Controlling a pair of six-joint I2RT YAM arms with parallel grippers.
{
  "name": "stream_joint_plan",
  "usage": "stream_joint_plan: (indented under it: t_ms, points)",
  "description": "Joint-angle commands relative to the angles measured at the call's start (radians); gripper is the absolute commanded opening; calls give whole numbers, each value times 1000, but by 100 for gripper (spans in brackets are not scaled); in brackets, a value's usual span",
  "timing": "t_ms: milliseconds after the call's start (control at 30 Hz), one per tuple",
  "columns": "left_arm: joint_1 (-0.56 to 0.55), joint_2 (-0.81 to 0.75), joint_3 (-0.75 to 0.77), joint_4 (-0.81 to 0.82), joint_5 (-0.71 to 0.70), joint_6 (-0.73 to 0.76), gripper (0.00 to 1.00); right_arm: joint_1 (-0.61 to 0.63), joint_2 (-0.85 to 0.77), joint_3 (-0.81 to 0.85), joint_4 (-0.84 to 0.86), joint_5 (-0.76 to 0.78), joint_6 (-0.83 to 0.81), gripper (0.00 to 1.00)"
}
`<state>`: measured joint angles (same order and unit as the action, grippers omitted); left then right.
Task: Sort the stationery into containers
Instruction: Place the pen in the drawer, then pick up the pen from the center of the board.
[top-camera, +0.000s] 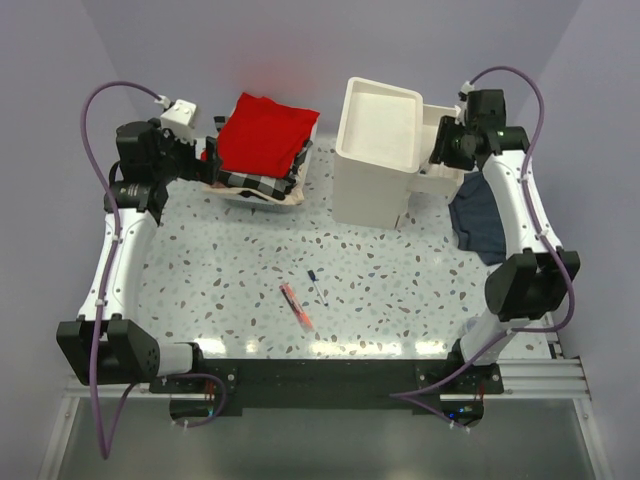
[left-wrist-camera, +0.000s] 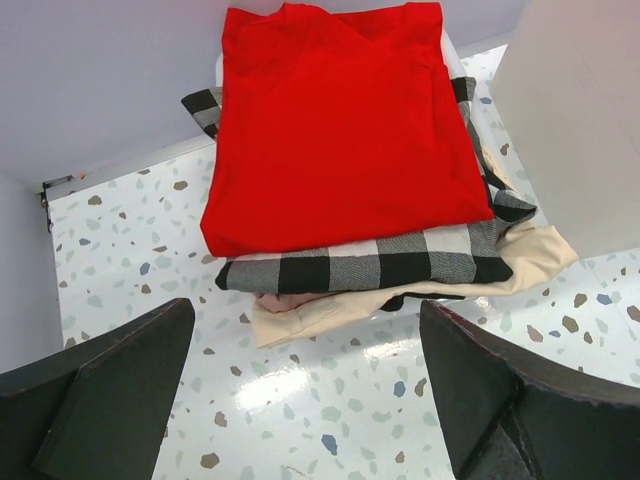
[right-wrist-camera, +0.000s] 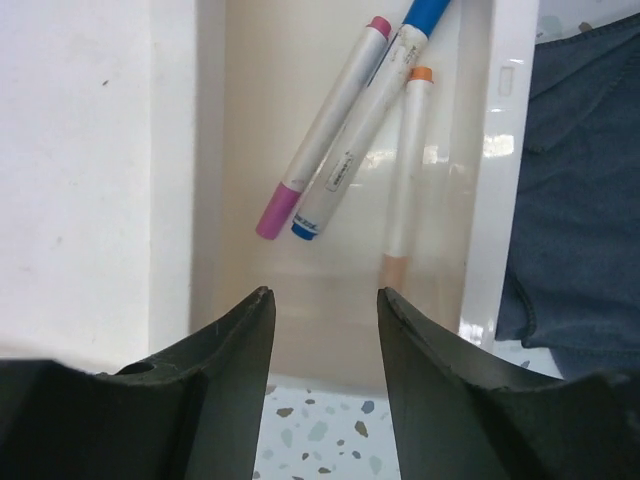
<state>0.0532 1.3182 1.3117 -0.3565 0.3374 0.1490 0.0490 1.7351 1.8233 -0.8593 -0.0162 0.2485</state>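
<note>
Three pens lie in the pulled-out drawer (right-wrist-camera: 240, 120), seen from the right wrist camera. The pink-capped pen (right-wrist-camera: 325, 130) and the blue-capped pen (right-wrist-camera: 365, 120) touch side by side, each running from 1 o'clock down to 7 o'clock. The blue-capped pen's upper end is cut off by the top edge. The orange-capped pen (right-wrist-camera: 405, 170) lies nearly 12 to 6, its lower end blurred and hard to make out.

The right gripper (right-wrist-camera: 325, 295) hangs above the drawer's near end, jaws parted with nothing between them. A dark blue cloth (right-wrist-camera: 580, 180) lies at 3 o'clock of the drawer.

From overhead, that gripper hides most of the drawer, which sticks out at 3 o'clock of the white box unit (top-camera: 375, 150). On the table (top-camera: 220, 280), an orange-red marker (top-camera: 296, 306) and a thin pen (top-camera: 316, 285) lie near each other, both angled 11 to 5.

The left gripper (left-wrist-camera: 305, 320) is spread wide and empty, near the folded cloths (left-wrist-camera: 340, 120).
</note>
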Motion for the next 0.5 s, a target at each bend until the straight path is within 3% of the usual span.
stream_joint_plan:
  t_ms: [0, 200, 467]
  points:
    - [8, -34, -9, 34, 17, -11, 100, 18, -210, -2, -17, -52, -32, 50]
    - [10, -85, -71, 31, 15, -22, 100, 423, -390, -304, 3, -61, -152, 47]
    - [33, -171, -140, 17, -15, -23, 100, 604, -206, -455, 58, -39, -104, 45]
